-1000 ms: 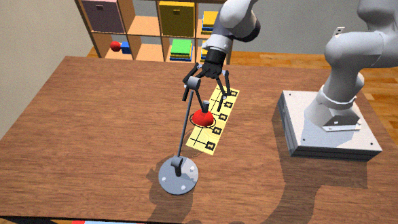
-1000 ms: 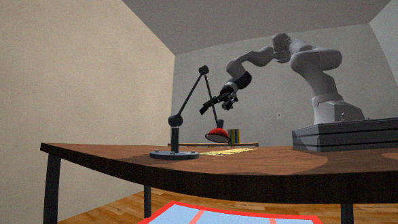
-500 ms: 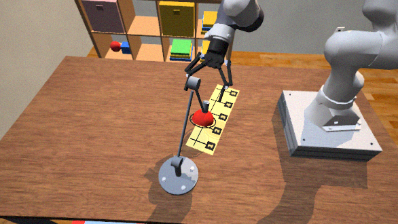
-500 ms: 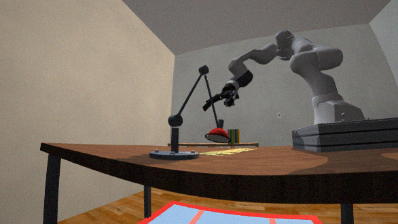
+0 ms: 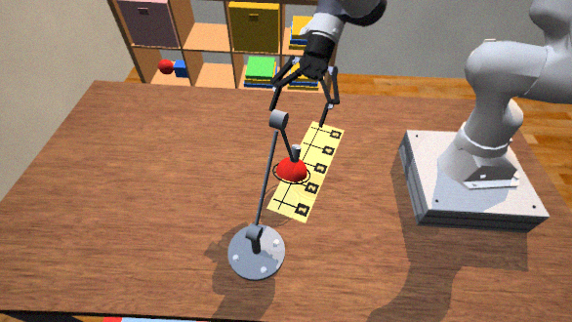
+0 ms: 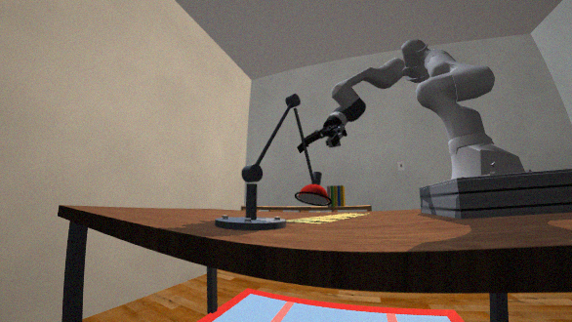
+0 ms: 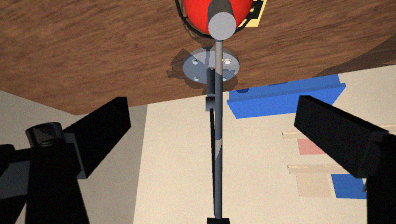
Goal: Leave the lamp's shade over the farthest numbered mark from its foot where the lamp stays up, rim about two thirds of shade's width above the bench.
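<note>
Brown wooden bench [image 5: 146, 195] [image 6: 390, 239] [image 7: 125, 55]. Red lampshade [image 5: 292, 170] [image 6: 312, 191] [image 7: 192, 12] hangs above the numbered strip [image 5: 288, 207] [image 6: 322, 219] [image 7: 255, 21]; exact mark unclear. Gripper [image 5: 297, 117] [image 7: 212, 111] released, fingers wide. Handling estimate: light, hinged, prone to sag; grasp the slim upper rod [image 5: 288, 143] [image 6: 304, 146] [image 7: 218, 130], sparing the shade.

Gripper [image 5: 297, 116] [image 6: 302, 147] [image 7: 212, 111]: higher and farther back from the lamp [image 5: 265, 181] [image 6: 274, 137] [image 7: 218, 125] than a second ago.
Finger over paper strip [image 5: 289, 205] [image 6: 332, 218] [image 7: 254, 22]: shifted toward the strip's far end (top view).
Arm [image 5: 326, 24] [image 6: 386, 75]: wrist raised, upper bend drawn back toward its base [image 5: 429, 210] [image 6: 439, 202] (exterior view agrees).
</note>
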`<state>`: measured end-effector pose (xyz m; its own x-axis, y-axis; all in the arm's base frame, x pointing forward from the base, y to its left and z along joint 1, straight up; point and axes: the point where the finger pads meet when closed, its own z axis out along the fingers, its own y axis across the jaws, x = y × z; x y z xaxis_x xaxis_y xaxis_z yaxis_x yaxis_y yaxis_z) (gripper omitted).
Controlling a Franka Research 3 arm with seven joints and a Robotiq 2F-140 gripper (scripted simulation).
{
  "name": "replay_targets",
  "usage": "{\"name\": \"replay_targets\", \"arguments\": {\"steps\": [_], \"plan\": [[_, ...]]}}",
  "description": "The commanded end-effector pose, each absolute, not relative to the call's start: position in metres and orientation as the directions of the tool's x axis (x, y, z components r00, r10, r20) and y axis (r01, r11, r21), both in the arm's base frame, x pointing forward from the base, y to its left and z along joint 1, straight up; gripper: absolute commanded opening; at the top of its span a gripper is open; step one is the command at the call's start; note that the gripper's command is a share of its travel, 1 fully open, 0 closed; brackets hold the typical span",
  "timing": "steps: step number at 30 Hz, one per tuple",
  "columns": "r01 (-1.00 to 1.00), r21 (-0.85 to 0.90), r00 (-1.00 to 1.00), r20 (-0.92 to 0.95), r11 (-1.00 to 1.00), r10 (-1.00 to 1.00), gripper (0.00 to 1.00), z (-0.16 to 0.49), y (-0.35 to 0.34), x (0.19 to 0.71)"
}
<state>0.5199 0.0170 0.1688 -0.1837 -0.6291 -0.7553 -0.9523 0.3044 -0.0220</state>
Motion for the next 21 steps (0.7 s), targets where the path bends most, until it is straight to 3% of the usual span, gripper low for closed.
{"name": "replay_targets", "arguments": {"steps": [1,21], "plan": [[-0.955,-0.01,-0.186,-0.756,0.295,-0.627,1.0,0.179,0.01,0.512],[-0.949,-0.03,-0.184,-0.755,0.313,-0.63,1.0,0.185,-0.005,0.517]]}}
